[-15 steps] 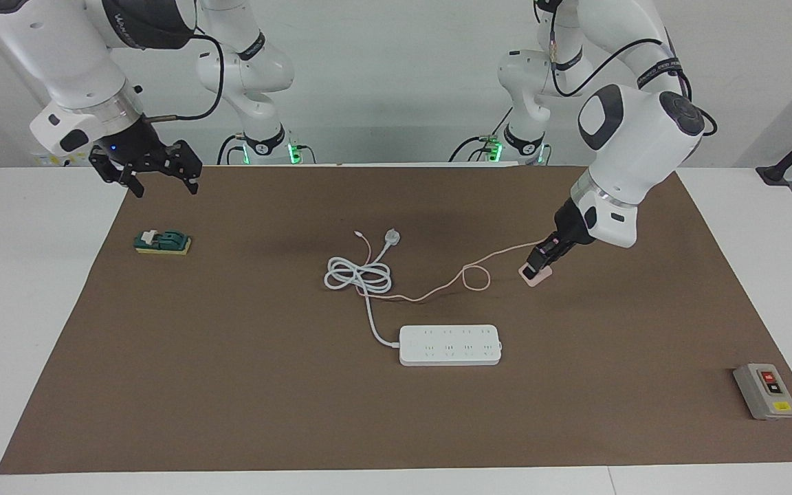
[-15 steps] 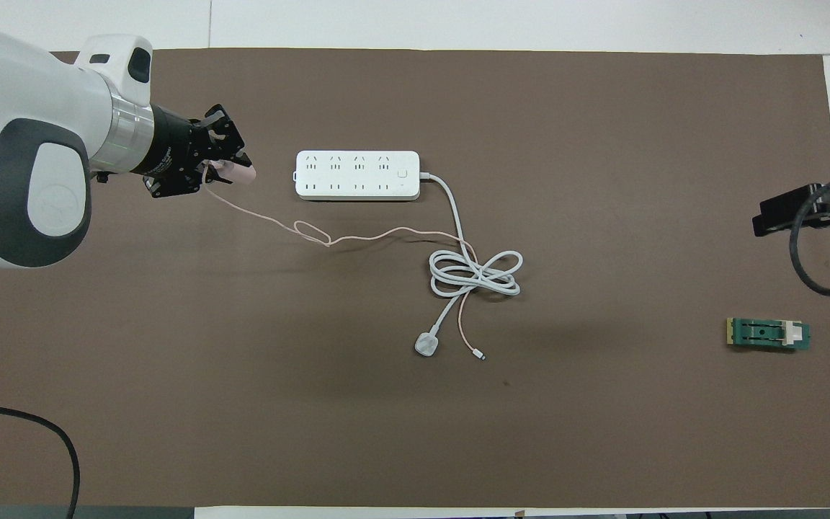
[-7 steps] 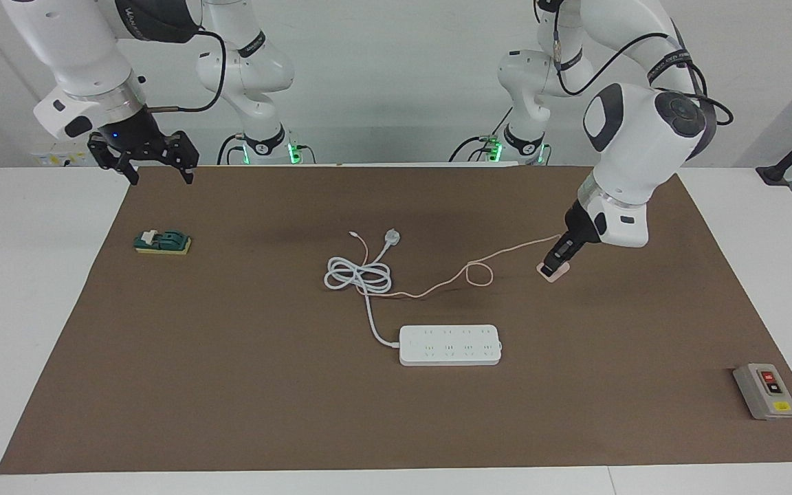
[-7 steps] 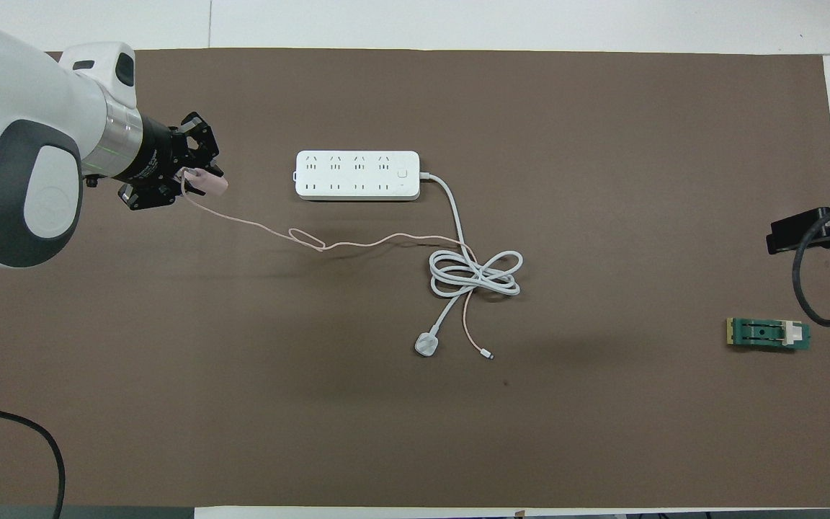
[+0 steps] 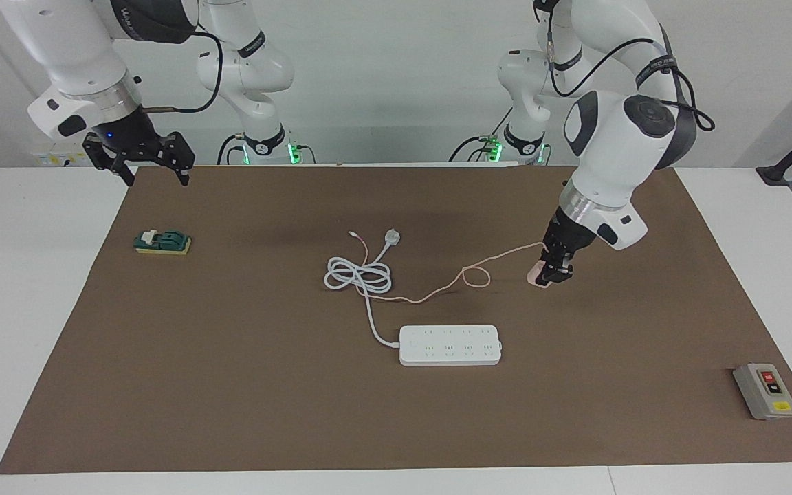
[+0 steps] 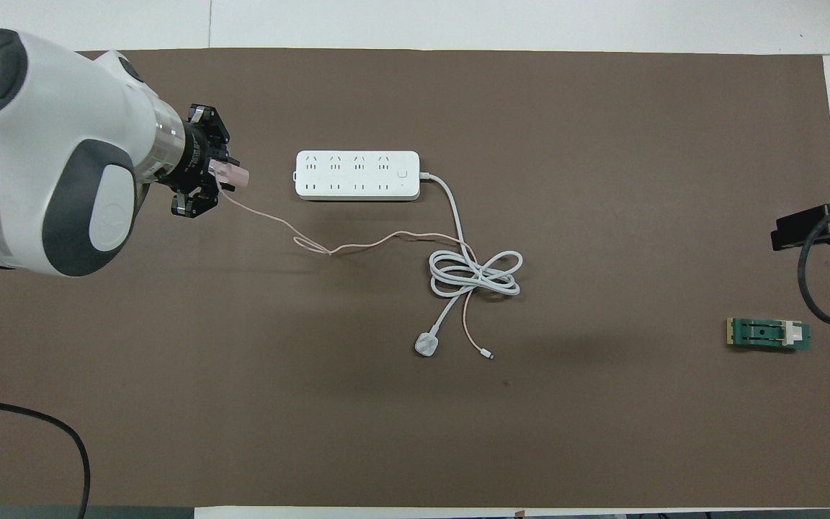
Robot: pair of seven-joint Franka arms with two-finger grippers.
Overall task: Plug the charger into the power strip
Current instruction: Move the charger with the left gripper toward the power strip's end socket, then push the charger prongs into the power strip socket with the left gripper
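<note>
Brown matting (image 6: 602,432) covers most of the white counter (image 5: 31,289), with a pale wall at the robots' end. Clock directions below follow the overhead view, twelve o'clock pointing away from the robots.

Nearest the robots lie the round white plug (image 6: 426,346) and, just beside it, the small connector tip (image 6: 485,354) of the thin pink cable (image 6: 372,239). At about three o'clock from these, toward the right arm's end, sits a green block (image 6: 768,334). Next out, the thick white cord (image 6: 474,274) lies in a coiled bundle, with the pink cable crossing it.

Farther out, the left tool (image 5: 553,275) (image 6: 222,173) is closed on the charger (image 5: 537,279) (image 6: 233,175), holding it well above the mat toward the left arm's end. The pale-pink cube sticks out of the fingertips toward three o'clock, and its cable trails off at about four o'clock. The power strip (image 5: 449,344) (image 6: 357,175) lies flat at three o'clock from the charger, near it but apart, its short end facing the cube and its sockets up.

A grey switch box (image 5: 765,391) shows only in the facing view, at the mat's corner on the left arm's end, farther out than the strip.

The right tool (image 5: 140,159) (image 6: 811,227) waits with fingers spread wide and holding nothing, above the mat's edge at the right arm's end.
</note>
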